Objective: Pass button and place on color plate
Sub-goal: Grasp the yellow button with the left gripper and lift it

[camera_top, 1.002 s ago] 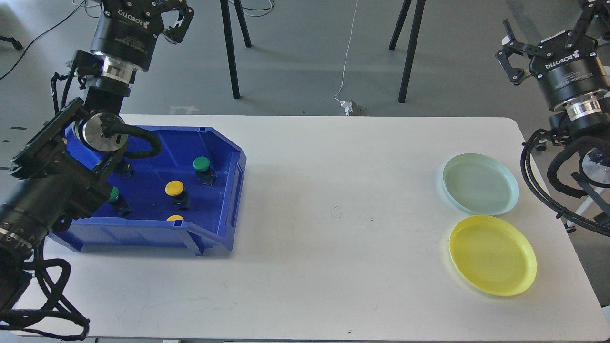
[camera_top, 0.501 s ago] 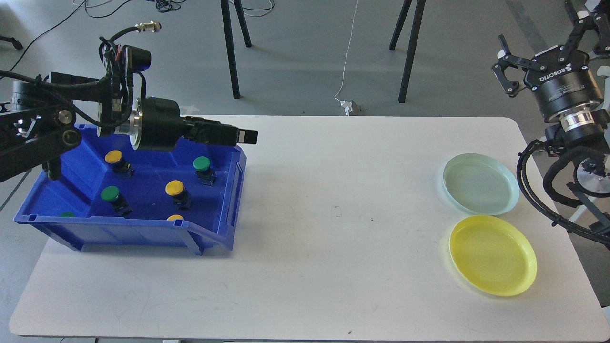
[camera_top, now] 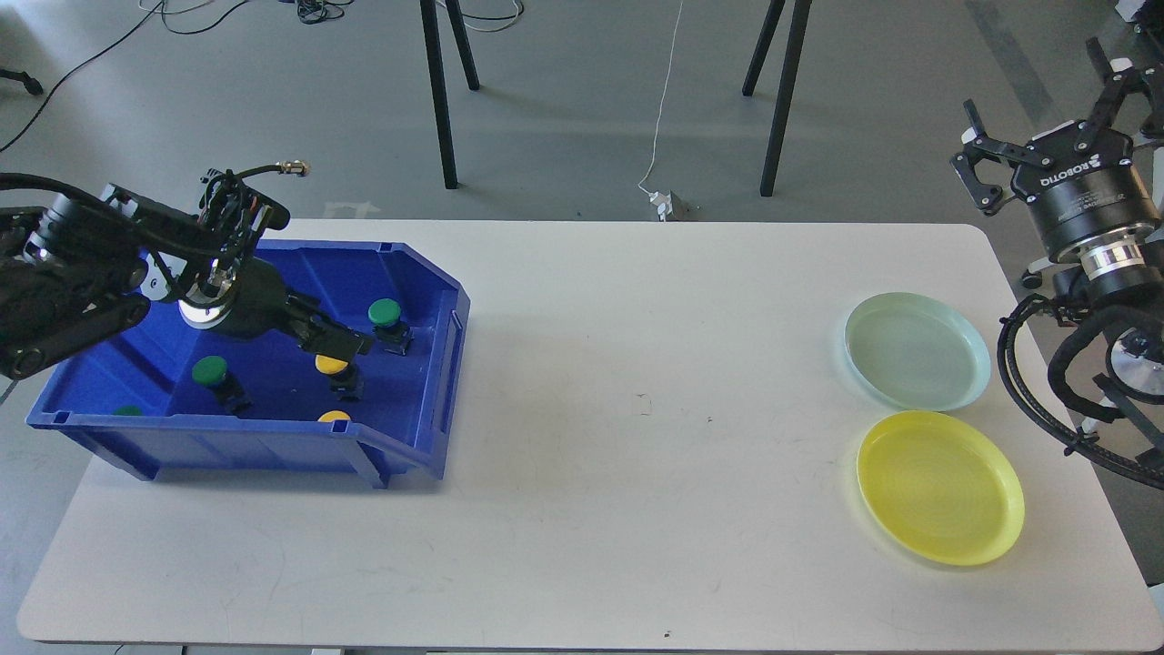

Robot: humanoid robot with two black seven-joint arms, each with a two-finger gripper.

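A blue bin (camera_top: 273,441) at the table's left holds several push buttons with green or yellow caps: a green one (camera_top: 385,313), another green one (camera_top: 210,370), and a yellow one (camera_top: 327,365). My left gripper (camera_top: 350,343) reaches down into the bin, with its dark fingers right over the yellow button and just left of the first green one. I cannot make out its opening or whether it touches a button. My right gripper (camera_top: 1032,91) is open and empty, raised past the table's far right edge. A pale green plate (camera_top: 917,350) and a yellow plate (camera_top: 939,487) lie at the right.
Another yellow cap (camera_top: 334,417) and a green cap (camera_top: 127,410) peek over the bin's front wall. The white table (camera_top: 637,473) stretches bare between bin and plates. Black stand legs (camera_top: 441,100) and a white cable (camera_top: 664,109) are on the floor behind.
My left arm swung down from above the bin's back edge, and its gripper dropped into the bin over the yellow button. My right gripper shifted slightly right and down.
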